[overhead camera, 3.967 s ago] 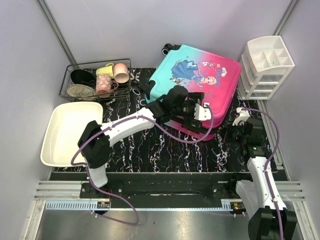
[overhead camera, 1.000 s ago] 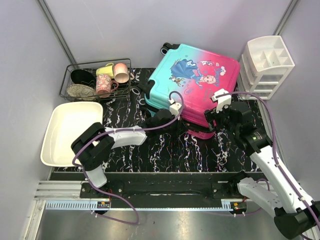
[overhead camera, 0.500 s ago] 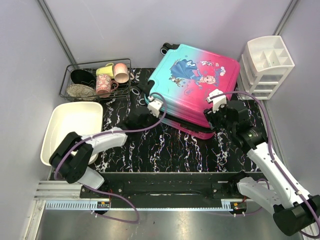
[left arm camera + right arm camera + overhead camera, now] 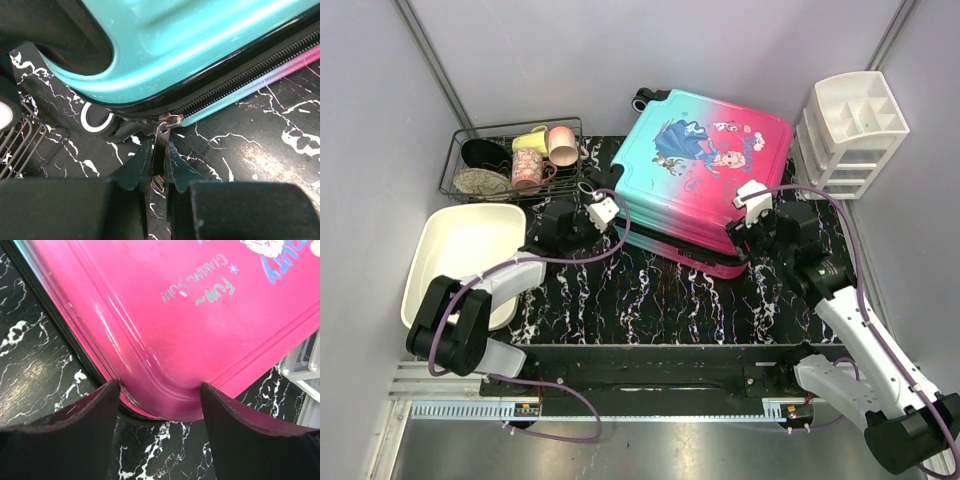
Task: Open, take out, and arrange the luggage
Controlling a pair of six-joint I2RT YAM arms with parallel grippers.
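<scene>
At the left gripper (image 4: 160, 152): closed down to a sliver, pinching the thin tab of the zipper pull (image 4: 161, 134) between the tips. Just beyond the tips, the slider (image 4: 173, 120), sitting at the teal corner of the luggage (image 4: 705, 170), with the zipper (image 4: 250, 67) running off to the right of the fingers along the seam. Teeth there meshed or parted: hard to tell. To the left of the fingers, a wheel (image 4: 95, 117) of the case.

At the right gripper (image 4: 159, 385): spread wide, holding nothing, one finger on either side of the rounded pink corner. Looks close to the shell on both sides; cannot say whether touching. Probably there to steady the case against the tug on the zipper.

Ahead of both sets of fingers, lying flat on the black marbled mat (image 4: 650, 290), printed lid up, no gap showing at the seam. So, on the opening step only. Unzipping under way at best; lid not lifted, nothing taken out, nothing arranged. Left to do: run the slider round the remaining sides, swing the lid up, then empty and set out whatever lies inside.

Farther off, beyond the left fingers, mugs (image 4: 545, 150) in a wire basket (image 4: 453, 160), and nearer, to their left, a white tub (image 4: 450, 260). Beyond the right fingers, a white drawer organizer (image 4: 850, 135).
</scene>
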